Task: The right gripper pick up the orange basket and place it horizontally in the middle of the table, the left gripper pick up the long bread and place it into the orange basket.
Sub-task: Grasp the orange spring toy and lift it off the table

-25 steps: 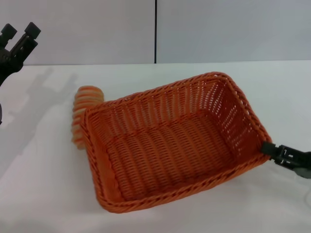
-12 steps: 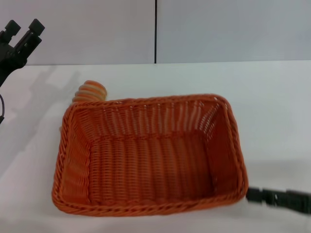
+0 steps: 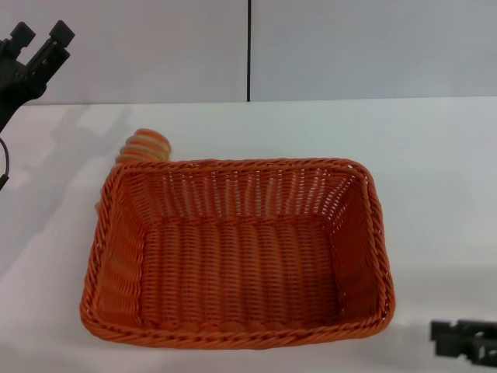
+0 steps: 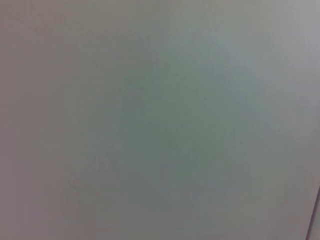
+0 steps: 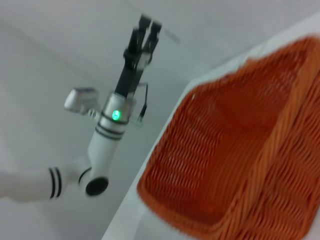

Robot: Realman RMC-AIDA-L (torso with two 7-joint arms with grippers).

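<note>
The orange basket [image 3: 237, 252] lies flat and lengthwise across the middle of the table [image 3: 435, 171], open side up and with nothing in it; the right wrist view shows it close up [image 5: 235, 150]. Behind its far left corner the long bread [image 3: 145, 146] pokes out, mostly hidden by the rim. My left gripper [image 3: 39, 40] hangs open, high at the far left and well above the table, and it also shows in the right wrist view [image 5: 148, 22]. My right gripper [image 3: 460, 342] sits low at the near right, a short gap away from the basket's right end.
A grey-white wall with a dark vertical seam [image 3: 248, 50] stands behind the table. Bare white tabletop stretches to the right of the basket and behind it. The left wrist view shows only plain grey wall.
The basket swung from a slanted pose to lying square and flat on the table. The right gripper came off its right rim and drew back toward the near right. The left arm barely moved.
</note>
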